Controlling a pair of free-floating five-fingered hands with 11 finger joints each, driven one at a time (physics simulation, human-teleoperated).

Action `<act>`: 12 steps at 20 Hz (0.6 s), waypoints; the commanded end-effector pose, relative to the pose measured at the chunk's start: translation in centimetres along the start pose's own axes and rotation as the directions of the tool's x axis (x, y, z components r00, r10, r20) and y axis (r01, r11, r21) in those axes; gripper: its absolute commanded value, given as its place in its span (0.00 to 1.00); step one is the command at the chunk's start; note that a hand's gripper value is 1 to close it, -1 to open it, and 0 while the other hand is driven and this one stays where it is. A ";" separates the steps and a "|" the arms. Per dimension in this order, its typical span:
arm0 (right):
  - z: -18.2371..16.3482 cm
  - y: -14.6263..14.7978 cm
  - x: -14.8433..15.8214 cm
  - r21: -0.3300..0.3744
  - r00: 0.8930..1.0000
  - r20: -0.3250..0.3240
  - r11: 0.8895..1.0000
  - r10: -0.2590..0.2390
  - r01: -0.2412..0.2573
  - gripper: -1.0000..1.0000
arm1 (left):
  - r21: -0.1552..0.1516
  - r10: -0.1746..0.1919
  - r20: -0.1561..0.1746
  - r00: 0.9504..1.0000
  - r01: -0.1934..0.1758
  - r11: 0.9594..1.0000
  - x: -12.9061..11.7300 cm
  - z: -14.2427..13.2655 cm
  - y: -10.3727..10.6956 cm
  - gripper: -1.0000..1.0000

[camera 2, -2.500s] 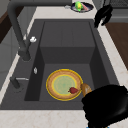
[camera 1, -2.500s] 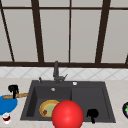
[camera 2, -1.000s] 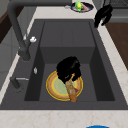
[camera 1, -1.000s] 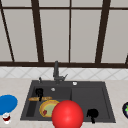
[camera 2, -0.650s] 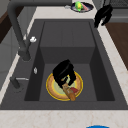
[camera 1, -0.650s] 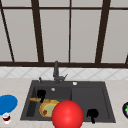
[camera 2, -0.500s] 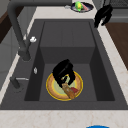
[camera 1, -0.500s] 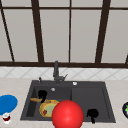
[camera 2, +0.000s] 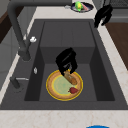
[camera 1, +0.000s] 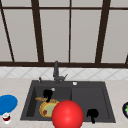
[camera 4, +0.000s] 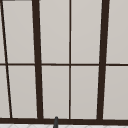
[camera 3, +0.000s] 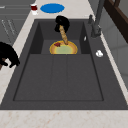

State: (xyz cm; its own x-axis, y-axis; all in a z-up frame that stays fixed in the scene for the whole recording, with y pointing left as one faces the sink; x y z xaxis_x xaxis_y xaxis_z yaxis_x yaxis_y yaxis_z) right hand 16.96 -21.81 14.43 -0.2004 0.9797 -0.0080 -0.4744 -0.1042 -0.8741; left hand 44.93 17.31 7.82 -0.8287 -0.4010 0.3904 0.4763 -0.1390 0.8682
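Observation:
My left hand [camera 1: 47, 94] is down in the sink's left basin, over a yellow-rimmed plate [camera 1: 44, 107]. In the left side view the left hand [camera 2: 66, 59] has its fingers curled round the upper end of a brown bread stick [camera 2: 70, 78]. The stick slants down to the plate [camera 2: 55, 86], beside a small red piece of food [camera 2: 73, 90]. From the right side, the left hand [camera 3: 62, 22] holds the bread stick [camera 3: 64, 35] tilted above the plate [camera 3: 63, 48]. My right hand [camera 1: 92, 114] hangs idle by the right basin's front edge with relaxed fingers.
A dark faucet [camera 1: 56, 71] stands behind the sink [camera 1: 87, 96]. On the left counter lie a blue plate [camera 1: 7, 103] and a small cup [camera 1: 6, 117]. A bowl of food [camera 2: 81, 6] sits on the right counter. A red sphere [camera 1: 67, 115] covers the sink's front edge.
The left hand moved from the left counter to over the plate in the sink, still holding the bread stick. The stick has been lowered towards the plate. The right hand stayed put.

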 end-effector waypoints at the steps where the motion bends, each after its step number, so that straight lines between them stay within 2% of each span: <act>1: 0.0 0.0 0.0 0.000 1.000 0.000 1.000 0.000 0.000 0.50 | 0.066 -0.070 0.061 0.996 0.066 0.996 0.4 -1.2 -1.8 1.00; 4: 0.0 0.0 0.0 0.000 1.000 0.000 1.000 0.000 0.000 0.50 | 0.098 -0.080 0.084 0.993 0.072 0.993 0.1 -1.9 -3.0 1.00; 6: 0.0 0.0 0.0 0.000 1.000 0.000 1.000 0.000 0.000 0.50 | 0.127 -0.096 0.096 0.991 0.083 0.988 -0.1 -2.7 -3.3 1.00; 9: 0.0 0.0 0.0 0.000 1.000 0.000 1.000 0.000 0.000 0.50 | 0.161 -0.083 0.097 0.992 0.067 0.985 -0.8 -3.8 -4.2 1.00; 12: 0.0 0.0 0.0 0.000 1.000 0.000 1.000 0.000 0.000 0.50 | 0.197 -0.077 0.119 0.990 0.052 0.979 -2.1 -4.5 -4.9 1.00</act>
State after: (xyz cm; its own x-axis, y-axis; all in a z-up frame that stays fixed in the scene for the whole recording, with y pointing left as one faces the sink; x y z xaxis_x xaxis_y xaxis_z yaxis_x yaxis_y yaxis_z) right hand 16.96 -21.81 14.43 -0.2004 0.9797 -0.0080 -0.4744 -0.1042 -0.8741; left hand 44.80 14.92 2.46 -0.8559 -0.3409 0.3888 0.4251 -0.0358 0.9044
